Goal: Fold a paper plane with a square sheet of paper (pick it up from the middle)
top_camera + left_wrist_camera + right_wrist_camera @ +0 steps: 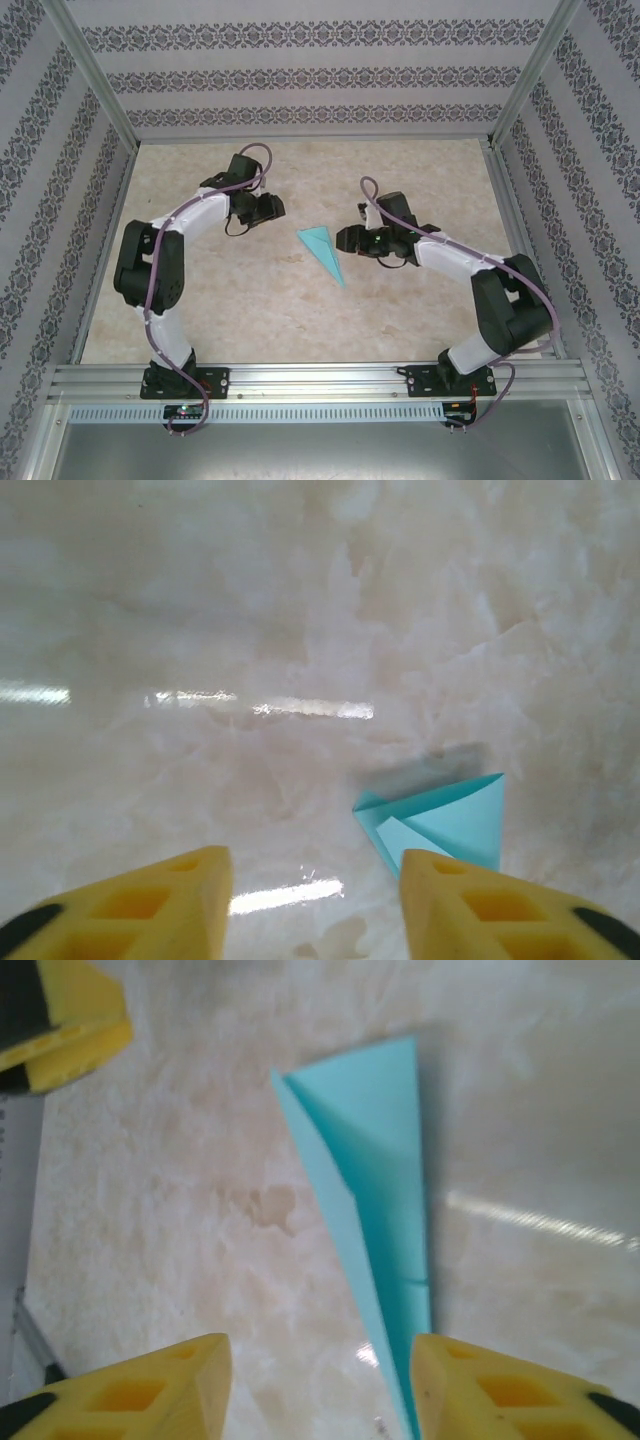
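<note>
Paper plane (323, 252) lying between left hand (315, 860) and right hand (320, 1342), both spread empty, folds clearest at right wrist

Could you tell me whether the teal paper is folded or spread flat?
Folded: the paper plane lies as a narrow pointed dart with overlapping flaps.

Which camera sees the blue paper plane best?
The right wrist camera: the paper plane lies big and close, its folds clear. The top view shows it small and far; the left wrist view catches its wide end.
</note>
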### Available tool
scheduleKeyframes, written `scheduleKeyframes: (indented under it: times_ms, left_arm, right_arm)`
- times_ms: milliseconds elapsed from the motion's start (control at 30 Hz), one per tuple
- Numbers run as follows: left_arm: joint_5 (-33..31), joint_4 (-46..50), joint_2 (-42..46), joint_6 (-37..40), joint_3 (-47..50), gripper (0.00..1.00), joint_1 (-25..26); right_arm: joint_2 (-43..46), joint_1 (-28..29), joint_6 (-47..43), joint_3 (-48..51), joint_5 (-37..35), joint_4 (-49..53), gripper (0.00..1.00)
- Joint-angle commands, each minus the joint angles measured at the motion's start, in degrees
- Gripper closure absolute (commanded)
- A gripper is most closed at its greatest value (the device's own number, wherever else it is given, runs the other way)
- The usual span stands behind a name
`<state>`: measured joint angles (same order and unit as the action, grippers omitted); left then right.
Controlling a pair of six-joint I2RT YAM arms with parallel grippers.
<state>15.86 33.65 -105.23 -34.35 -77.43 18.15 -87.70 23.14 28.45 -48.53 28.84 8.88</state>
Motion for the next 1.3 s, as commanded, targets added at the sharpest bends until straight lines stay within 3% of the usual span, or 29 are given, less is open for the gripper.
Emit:
scheduleKeyframes:
  times_ms: [0, 267, 533, 800, 1133, 1267]
  left_arm:
    - [-6.79, 8.11, 2.26, -4.49, 0.44, 0.44, 4.25]
    - [-16.88, 15.73, 0.95, -15.11, -3.35, 0.22, 17.7]
    - [-20.97, 22.62, -10.45, -22.07, -16.63, 0.17, 26.89]
    - [-21.07, 26.73, -19.9, -23.83, -27.13, 0.29, 27.75]
    - [-23.15, 27.99, -18.63, -26.34, -25.57, 0.51, 27.56]
    - [-21.27, 26.71, -18.5, -25.35, -24.55, 0.62, 27.38]
  right_arm:
    - [1.04, -2.42, -2.33, 1.23, -6.03, -0.11, 0.42]
    - [0.22, -7.18, -1.71, 4.44, -10.85, -5.21, 0.24]
    - [2.72, -11.03, 1.63, 10.88, -15.08, -9.9, 0.14]
    - [2.37, -12.4, 3.22, 12.26, -15.41, -10.99, 0.14]
    - [2.03, -12.67, 3.77, 11.89, -13.96, -10.9, 0.15]
    - [1.71, -12.7, 4.0, 11.73, -13.65, -10.82, 0.15]
